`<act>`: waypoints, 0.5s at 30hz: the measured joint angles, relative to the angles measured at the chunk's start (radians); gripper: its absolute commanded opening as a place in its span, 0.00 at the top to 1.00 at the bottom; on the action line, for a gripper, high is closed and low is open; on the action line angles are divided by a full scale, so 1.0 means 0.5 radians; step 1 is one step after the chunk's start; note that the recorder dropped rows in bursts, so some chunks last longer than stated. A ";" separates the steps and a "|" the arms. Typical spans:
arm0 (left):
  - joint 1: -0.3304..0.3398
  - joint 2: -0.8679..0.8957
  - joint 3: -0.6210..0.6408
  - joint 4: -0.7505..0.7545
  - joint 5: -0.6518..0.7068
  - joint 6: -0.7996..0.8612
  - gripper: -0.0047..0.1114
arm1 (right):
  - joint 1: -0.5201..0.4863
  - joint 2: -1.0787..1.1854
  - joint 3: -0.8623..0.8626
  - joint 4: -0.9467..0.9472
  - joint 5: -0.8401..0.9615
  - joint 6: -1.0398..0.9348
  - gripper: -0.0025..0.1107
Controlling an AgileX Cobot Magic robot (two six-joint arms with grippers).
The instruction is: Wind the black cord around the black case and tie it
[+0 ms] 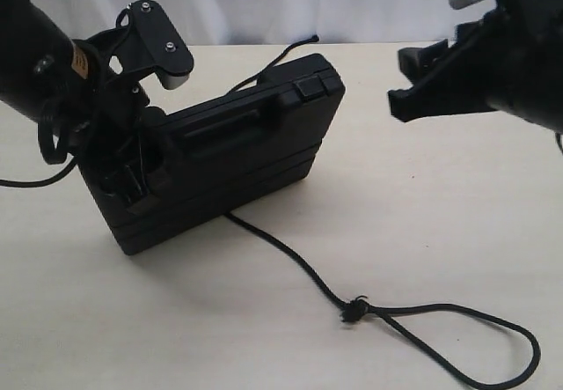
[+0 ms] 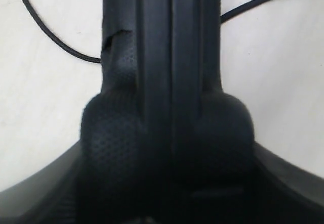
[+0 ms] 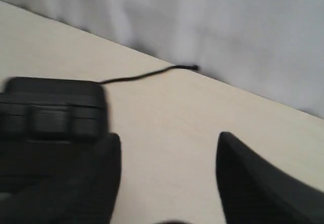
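The black case [image 1: 246, 143] stands tilted on its long edge on the table, handle side up. My left gripper [image 1: 141, 174] is shut on the case's left end. In the left wrist view its fingers [image 2: 109, 133] press both faces of the case [image 2: 167, 32]. The black cord [image 1: 290, 262] comes out from under the case toward the front right. It runs to a small knot [image 1: 354, 309] and a loop [image 1: 528, 355]. Its other end [image 1: 310, 40] lies behind the case. My right gripper [image 1: 413, 86] hovers open and empty, right of the case [image 3: 50, 107], as the right wrist view [image 3: 167, 148] also shows.
The pale table [image 1: 422, 205] ends at a white curtain [image 1: 308, 3] along the back. A smooth black robot cable [image 1: 26, 181] loops beside the left arm. The cord's far end [image 3: 136, 76] lies near the table's back edge.
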 measured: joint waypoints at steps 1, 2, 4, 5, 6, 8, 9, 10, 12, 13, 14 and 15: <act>0.000 0.000 0.000 -0.004 0.000 0.004 0.96 | 0.004 0.000 0.000 0.000 0.154 0.000 0.84; 0.000 0.000 0.000 -0.004 0.000 0.008 0.96 | 0.004 0.000 0.000 0.000 0.302 0.000 0.94; 0.000 0.000 0.000 -0.008 0.000 0.008 0.96 | 0.004 0.000 0.000 0.000 0.531 0.019 0.94; 0.000 0.000 0.000 -0.008 0.000 0.008 0.96 | 0.004 0.009 0.000 0.000 0.623 0.051 0.94; 0.000 0.000 0.000 -0.008 0.000 0.008 0.96 | 0.004 0.018 0.000 0.000 0.673 0.086 0.94; 0.000 0.000 0.000 -0.012 0.000 0.008 0.96 | 0.004 0.054 0.000 -0.104 0.734 0.236 0.94; 0.000 -0.005 0.000 -0.015 0.000 0.008 0.96 | -0.011 0.078 0.000 -0.195 0.765 0.328 0.94; 0.000 -0.010 0.000 -0.021 0.009 0.008 0.96 | -0.040 0.106 -0.008 -0.352 0.823 0.472 0.94; 0.000 -0.034 0.000 -0.038 0.027 0.008 0.96 | -0.129 0.166 -0.066 -0.809 1.019 0.816 0.94; 0.000 -0.050 0.000 -0.062 0.036 0.008 0.96 | -0.188 0.202 -0.126 -1.082 1.164 1.048 0.94; 0.000 -0.073 0.000 -0.076 0.048 0.008 0.96 | -0.245 0.237 -0.201 -1.362 1.315 1.302 0.94; 0.000 -0.097 0.000 -0.096 0.058 0.008 0.96 | -0.298 0.265 -0.267 -1.582 1.437 1.564 0.94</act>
